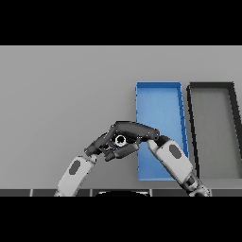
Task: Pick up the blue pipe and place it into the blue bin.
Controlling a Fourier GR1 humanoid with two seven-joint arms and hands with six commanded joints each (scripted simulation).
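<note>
So you're somewhere in the grab-or-just-grabbed step here, and honestly it's hard to call. The blue pipe itself doesn't show anywhere on the grey table (pixel 66 94). The only hint is a small pale ring right by your right hand (pixel 130 130), tucked between it and the left hand (pixel 101 144), which could be the pipe's open end seen head-on, but I can't say that for sure.

The right arm comes up from the lower right edge, crosses over the near left part of the blue bin (pixel 158 101), and bends its hand to the left so the dark fingers curl around that ring. The fingers look curled down round something there, though what exactly, you can't tell. The left arm comes in from the lower left, and its hand meets the right one nearly fingertip to fingertip, with a short dark cylinder-shaped bit sticking out beneath; whether those fingers are closed or loose I can't tell.

If the pipe really is in that right hand, your next move is short: lift a little, swing right and away from you, since the bin sits just beside the hand on that side. Don't overshoot into the dark grey bin (pixel 212 130) further right.
</note>
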